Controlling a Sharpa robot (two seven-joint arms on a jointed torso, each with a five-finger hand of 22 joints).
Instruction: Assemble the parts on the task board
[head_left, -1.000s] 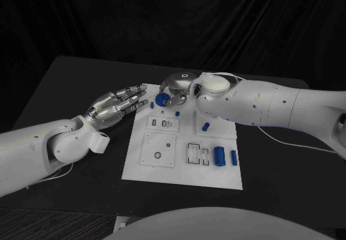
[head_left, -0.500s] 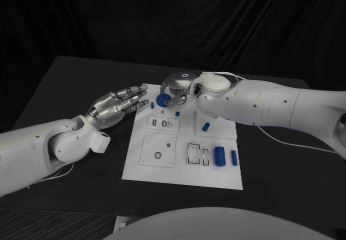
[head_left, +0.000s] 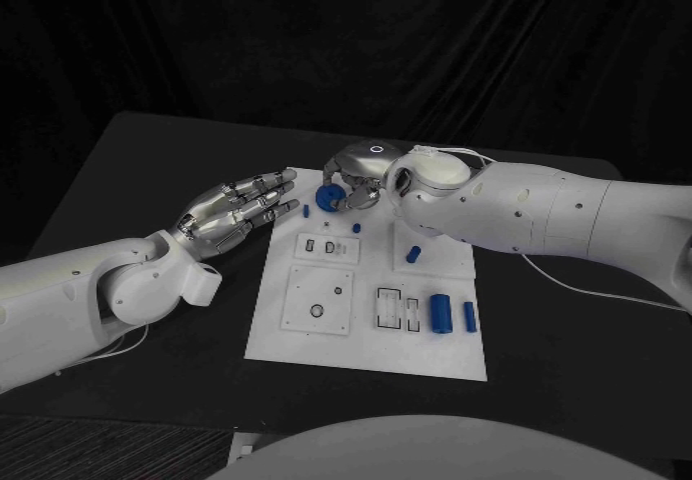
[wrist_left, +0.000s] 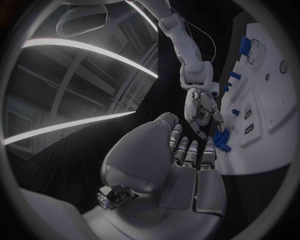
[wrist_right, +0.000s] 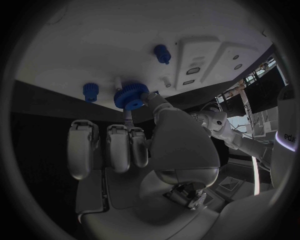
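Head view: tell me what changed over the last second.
The right hand, holding the blue gear, shifted slightly toward the right along the board's far edge. The left hand stayed open beside the board; the other parts did not move.

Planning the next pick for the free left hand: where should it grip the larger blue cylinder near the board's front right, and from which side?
Grip the larger blue cylinder across its long curved sides, coming straight down. It lies flat on the task board, close beside a slimmer blue piece, so side approaches look cramped.
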